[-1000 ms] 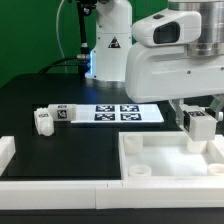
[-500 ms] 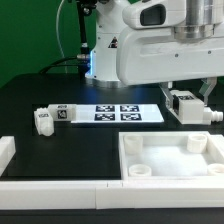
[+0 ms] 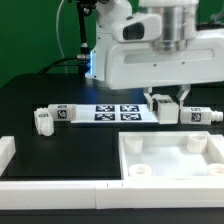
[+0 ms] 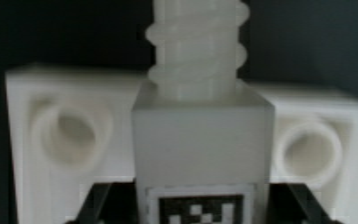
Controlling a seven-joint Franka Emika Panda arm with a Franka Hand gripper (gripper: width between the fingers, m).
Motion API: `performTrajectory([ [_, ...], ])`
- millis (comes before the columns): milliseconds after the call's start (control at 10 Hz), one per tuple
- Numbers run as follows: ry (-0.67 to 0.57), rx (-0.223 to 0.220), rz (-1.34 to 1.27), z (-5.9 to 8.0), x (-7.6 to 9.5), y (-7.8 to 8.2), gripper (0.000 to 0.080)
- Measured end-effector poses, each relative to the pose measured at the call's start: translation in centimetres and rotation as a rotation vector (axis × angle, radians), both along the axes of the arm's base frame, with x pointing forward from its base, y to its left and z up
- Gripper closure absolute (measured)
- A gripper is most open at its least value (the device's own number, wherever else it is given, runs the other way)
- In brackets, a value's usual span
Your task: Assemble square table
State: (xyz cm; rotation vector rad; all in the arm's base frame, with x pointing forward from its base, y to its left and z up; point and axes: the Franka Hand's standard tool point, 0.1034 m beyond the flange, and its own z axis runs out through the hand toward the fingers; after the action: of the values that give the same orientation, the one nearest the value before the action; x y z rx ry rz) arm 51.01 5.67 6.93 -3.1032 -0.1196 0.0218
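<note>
Black work surface, green backdrop. At the exterior view's left, spare leg (image 3: 47,118) lying flat; then marker board (image 3: 120,113); then gripper (image 3: 166,106) clamped on second leg (image 3: 200,115), long axis level, running front to back, just beyond slab (image 3: 170,158). Best tipped upright, threaded end (image 4: 194,40) down, centred over a corner socket (image 3: 142,171) before lowering.

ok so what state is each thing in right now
gripper: shut on a leg
held leg: in the air, lying sideways
tabletop: flat on the black table, visible sockets facing up and empty
leftmost leg: loose on the black table, not fitted
leg beside it: loose on the black table, not fitted
</note>
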Motion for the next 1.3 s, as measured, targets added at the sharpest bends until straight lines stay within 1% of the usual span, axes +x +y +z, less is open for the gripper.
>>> performTrajectory([
  [100, -0.001, 0.006, 0.006, 1.0, 1.5, 0.9, 0.0517],
  [200, -0.014, 0.006, 0.007, 1.1, 1.9, 0.7, 0.0517],
  [300, -0.005, 0.005, 0.007, 0.8, 1.5, 0.6, 0.0517],
  [400, -0.011, 0.005, 0.002, 0.7, 1.4, 0.6, 0.0517],
  [500, -0.028, 0.001, -0.013, -0.1, -0.4, 0.2, 0.0517],
  [600, 0.007, -0.006, -0.017, -0.7, -3.1, -0.4, 0.0517],
  [700, 0.013, -0.007, -0.026, -1.2, -4.3, -0.8, 0.0517],
  [800, -0.033, -0.001, -0.025, -1.8, -3.9, -1.3, 0.0517],
  [1100, -0.032, -0.001, -0.027, -2.1, -4.1, -1.3, 0.0517],
  [1200, -0.033, -0.004, -0.039, -2.9, -5.1, -1.6, 0.0517],
  [1300, 0.000, -0.007, -0.050, -4.0, -7.1, -1.8, 0.0517],
])
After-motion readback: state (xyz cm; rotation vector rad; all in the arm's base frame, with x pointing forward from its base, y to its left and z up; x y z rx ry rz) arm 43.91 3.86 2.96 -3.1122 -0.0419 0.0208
